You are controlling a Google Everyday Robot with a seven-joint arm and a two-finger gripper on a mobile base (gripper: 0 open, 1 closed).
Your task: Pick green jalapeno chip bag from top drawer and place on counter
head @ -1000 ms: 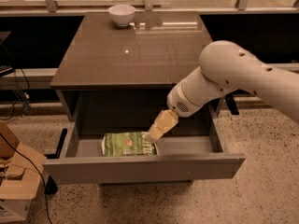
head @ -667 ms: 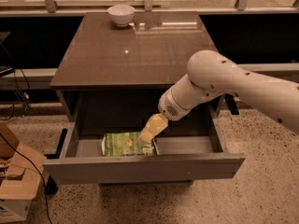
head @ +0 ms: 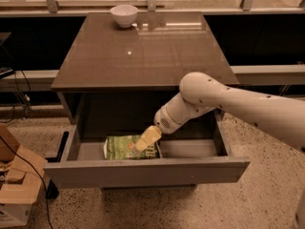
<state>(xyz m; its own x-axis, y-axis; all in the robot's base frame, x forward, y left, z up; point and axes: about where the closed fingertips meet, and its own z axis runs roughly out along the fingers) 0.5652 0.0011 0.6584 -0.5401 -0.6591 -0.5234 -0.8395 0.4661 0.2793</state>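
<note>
Green jalapeno chip bag (head: 125,148), small crinkly light-green foil pack, is lying flat on the floor of the top drawer (head: 147,171), a wide shallow grey drawer with a plain flat front panel, pulled fully out. Bag is sitting left of centre, near the front panel, long axis running left-right, parallel to that panel. Can't tell which end is the top; print too small to read. Gripper (head: 147,139), pale yellowish tip on a smooth rounded white arm (head: 228,104), is reaching down into the drawer from the right and angling down-left, overlapping the bag's right end. It is apart, not clamped on the bag; can't tell whether it is actually touching the foil. Counter (head: 143,51), the flat glossy grey-brown square top of the grey cabinet, is reflecting light spots. A small round white bowl (head: 124,15) is sitting at its far edge, left of centre. A brown cardboard box (head: 16,187) is standing on the speckled floor (head: 267,199) at lower left.
</note>
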